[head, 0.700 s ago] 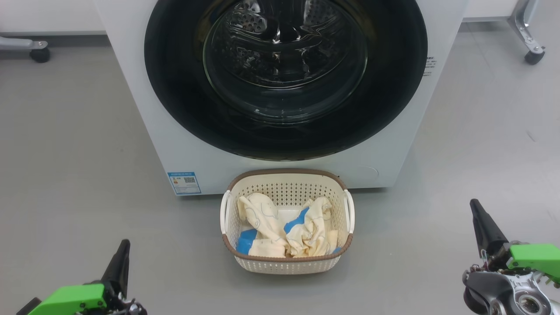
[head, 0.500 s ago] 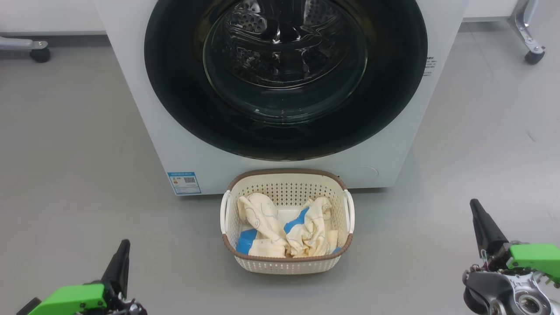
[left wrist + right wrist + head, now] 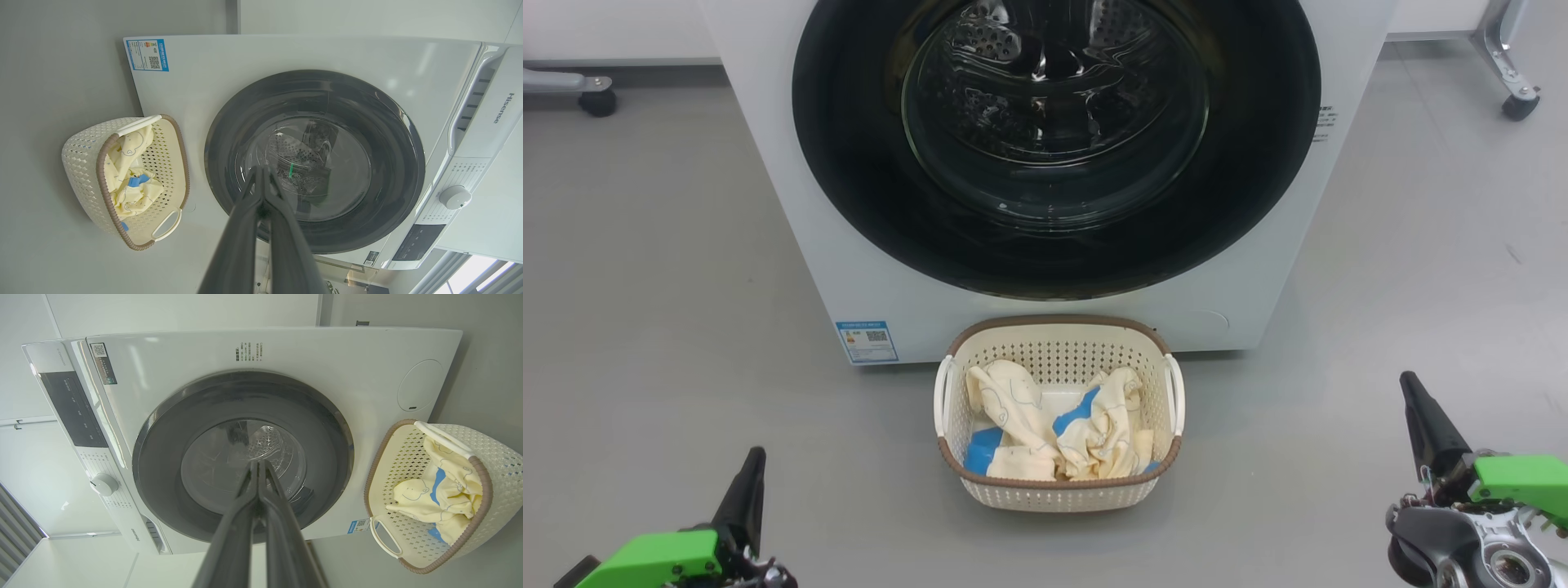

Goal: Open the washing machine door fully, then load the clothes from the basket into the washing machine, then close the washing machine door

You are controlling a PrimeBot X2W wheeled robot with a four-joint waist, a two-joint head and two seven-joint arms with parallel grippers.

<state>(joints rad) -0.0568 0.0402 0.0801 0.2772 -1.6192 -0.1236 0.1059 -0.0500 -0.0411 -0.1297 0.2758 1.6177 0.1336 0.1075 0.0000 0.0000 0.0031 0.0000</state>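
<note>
The white washing machine (image 3: 768,131) stands straight ahead with its round black-rimmed door (image 3: 1258,163) closed flat against the front; the steel drum shows through the glass. On the floor just before it sits the cream perforated basket (image 3: 1058,339), holding cream-yellow clothes (image 3: 1054,429) with blue patches. My left gripper (image 3: 756,453) is low at the left, shut and empty. My right gripper (image 3: 1409,380) is low at the right, also shut and empty. Both wrist views look at the closed door (image 3: 380,134) (image 3: 163,441) past touching fingertips, with the basket (image 3: 81,155) (image 3: 498,457) off to one side.
Grey floor spreads on both sides of the machine. A caster leg (image 3: 596,102) stands at the far left and another wheeled frame leg (image 3: 1519,102) at the far right. A blue sticker (image 3: 867,340) marks the machine's lower left corner.
</note>
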